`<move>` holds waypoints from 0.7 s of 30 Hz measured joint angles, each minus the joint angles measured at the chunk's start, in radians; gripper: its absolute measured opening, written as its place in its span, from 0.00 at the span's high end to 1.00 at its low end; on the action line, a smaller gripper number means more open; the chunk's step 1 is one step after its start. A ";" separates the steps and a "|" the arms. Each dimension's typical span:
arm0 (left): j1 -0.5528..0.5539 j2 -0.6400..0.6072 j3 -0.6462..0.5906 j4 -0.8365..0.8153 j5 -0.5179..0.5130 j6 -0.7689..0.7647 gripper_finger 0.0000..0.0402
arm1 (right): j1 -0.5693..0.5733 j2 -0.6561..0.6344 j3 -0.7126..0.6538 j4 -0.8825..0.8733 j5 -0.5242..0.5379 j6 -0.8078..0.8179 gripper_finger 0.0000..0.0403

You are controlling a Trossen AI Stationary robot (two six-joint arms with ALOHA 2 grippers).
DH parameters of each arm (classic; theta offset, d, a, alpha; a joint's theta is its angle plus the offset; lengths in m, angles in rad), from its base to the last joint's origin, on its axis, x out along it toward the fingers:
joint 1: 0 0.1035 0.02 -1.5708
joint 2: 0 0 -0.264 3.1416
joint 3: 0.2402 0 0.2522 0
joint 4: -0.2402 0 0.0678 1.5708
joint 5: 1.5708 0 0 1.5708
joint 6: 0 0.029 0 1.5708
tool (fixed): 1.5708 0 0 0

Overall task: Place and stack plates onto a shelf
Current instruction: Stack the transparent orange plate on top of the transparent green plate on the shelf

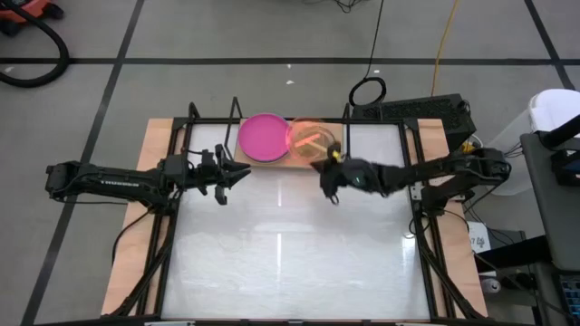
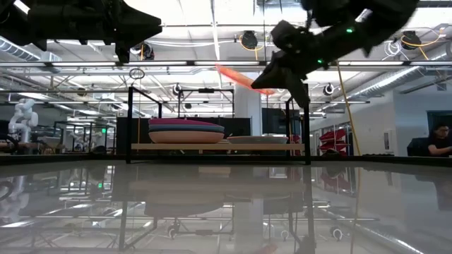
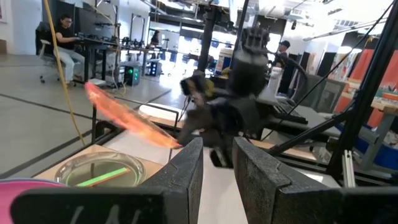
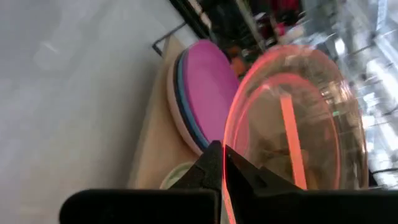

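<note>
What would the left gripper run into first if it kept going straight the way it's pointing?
Probably the right gripper and its arm, directly ahead of the left gripper in its wrist view, holding the tilted orange plate. How much space lies between them is hard to judge.

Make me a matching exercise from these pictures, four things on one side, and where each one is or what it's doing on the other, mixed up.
Things:
1. magenta plate
2. orange plate
3. left gripper
4. shelf

Places or states:
A. held tilted in the right gripper
B. holds nothing
C. on top of the stack
D. wooden board carrying the stack

Pairs: 1-C, 2-A, 3-B, 4-D
</note>
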 joint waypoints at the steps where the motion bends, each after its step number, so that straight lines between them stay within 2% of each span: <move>1: 0.000 0.000 0.000 0.000 0.000 0.007 0.77 | -0.032 0.000 0.030 -0.047 -0.030 0.015 1.00; 5: 0.000 0.000 0.000 0.001 0.000 0.026 0.77 | -0.144 0.001 0.158 -0.235 -0.129 0.138 1.00; 9: 0.000 0.000 0.000 0.000 0.000 0.040 0.77 | -0.222 0.000 0.238 -0.400 -0.177 0.230 1.00; 15: 0.000 0.000 0.000 0.000 0.000 0.049 0.77 | -0.261 0.000 0.248 -0.510 -0.289 0.299 1.00; 21: 0.000 0.000 0.000 0.000 0.000 0.067 0.77 | -0.260 0.032 0.248 -0.546 -0.312 0.332 1.00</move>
